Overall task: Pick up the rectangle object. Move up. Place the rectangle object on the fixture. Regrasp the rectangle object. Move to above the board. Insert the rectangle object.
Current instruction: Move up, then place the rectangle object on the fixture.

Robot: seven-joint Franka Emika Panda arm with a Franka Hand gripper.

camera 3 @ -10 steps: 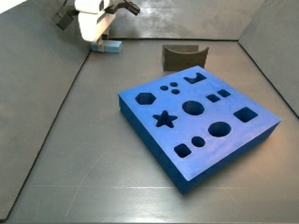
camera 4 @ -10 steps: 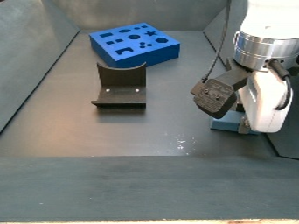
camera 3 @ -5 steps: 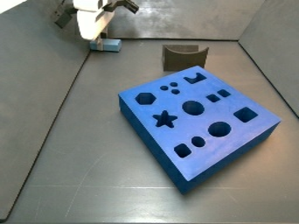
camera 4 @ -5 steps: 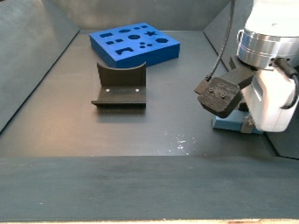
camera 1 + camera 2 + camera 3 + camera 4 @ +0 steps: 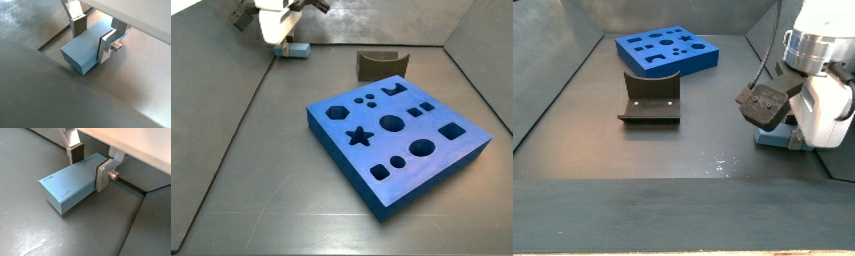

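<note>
Gripper (image 5: 93, 37) clamped on block (image 5: 70, 185) at floor's far corner | block sits slightly higher than a second ago, so lift is starting | fixture (image 5: 381, 65) and board (image 5: 398, 138) well apart, untouched

Even, diffuse lighting is seen throughout, with soft glare on the dark floor (image 5: 673, 150) and slightly blurred wrist views.
</note>
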